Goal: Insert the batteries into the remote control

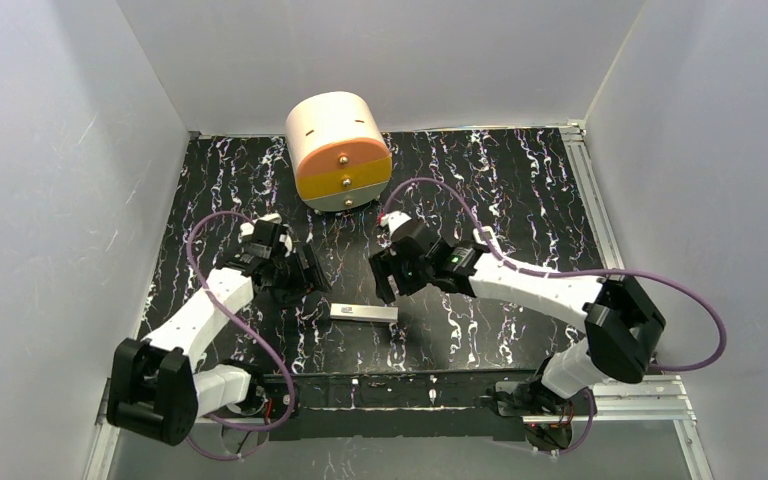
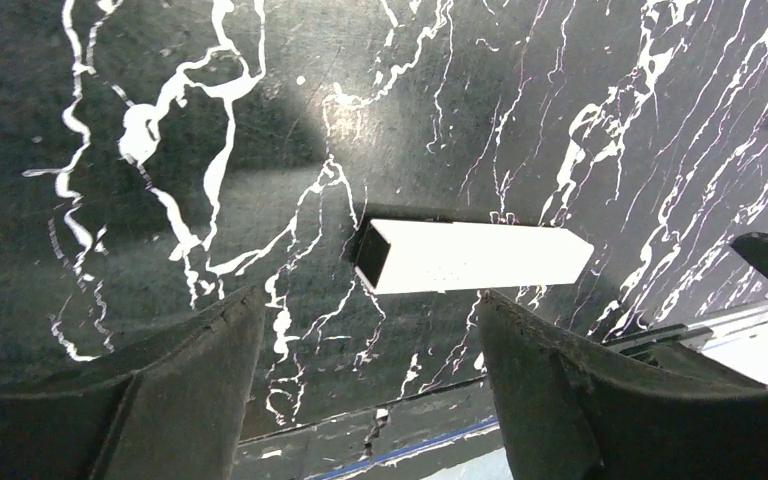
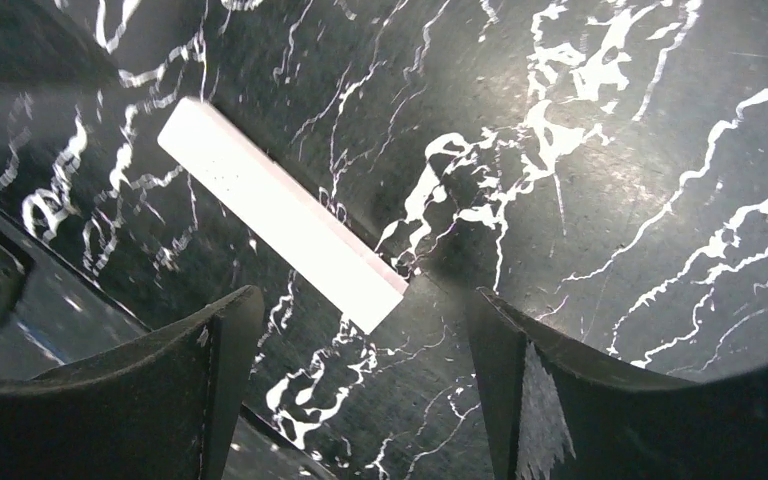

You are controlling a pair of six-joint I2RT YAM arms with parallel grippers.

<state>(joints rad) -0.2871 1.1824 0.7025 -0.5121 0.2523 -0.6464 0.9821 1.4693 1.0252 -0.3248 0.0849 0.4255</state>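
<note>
The remote control shows in all three views, the batteries in none, so nothing of the loading looks done; by my reading the whole job is left: finding the two cells, opening the handset, seating them.

What lies by the fingers is the remote control, a narrow white bar (image 1: pixel 363 312), hollow at one end, flat on the black marbled table (image 1: pixel 520 190). It shows no screen or buttons.

The left gripper (image 2: pixel 360 330) stands with its fingers well apart and nothing between them. The bar lies just ahead of the gap, reaching across toward the right-hand finger (image 2: pixel 560 380), apart from both.

The right gripper (image 3: pixel 360 330) is likewise spread wide and holds nothing. The bar runs slantwise ahead of its left-hand finger (image 3: pixel 190 370), its near end just ahead of the gap.

Well beyond both sets of fingers stands a round drawer unit (image 1: pixel 338 150), its drawers closed.
</note>
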